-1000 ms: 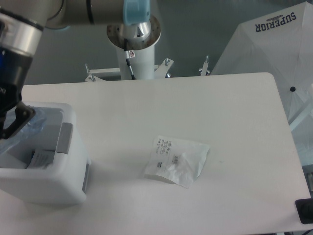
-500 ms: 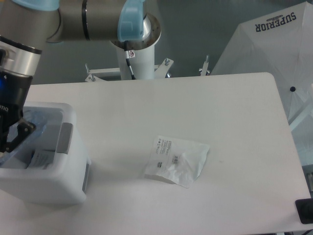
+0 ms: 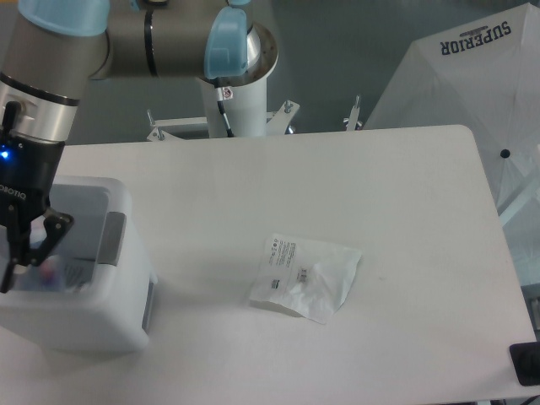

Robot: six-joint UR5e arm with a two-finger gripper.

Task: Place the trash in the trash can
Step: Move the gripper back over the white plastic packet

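The trash can, a boxy white bin with a grey tab on its rim, stands at the near left corner of the table. The gripper is above the bin's opening, probably to let the crushed bottle fall inside; a bluish shape shows just beside the fingers, but I cannot tell if they are holding it or already apart. The plastic bag lies flat, well to the right of the bin. Farther, right of the bin, is white fabric marked "SUPERIOR".
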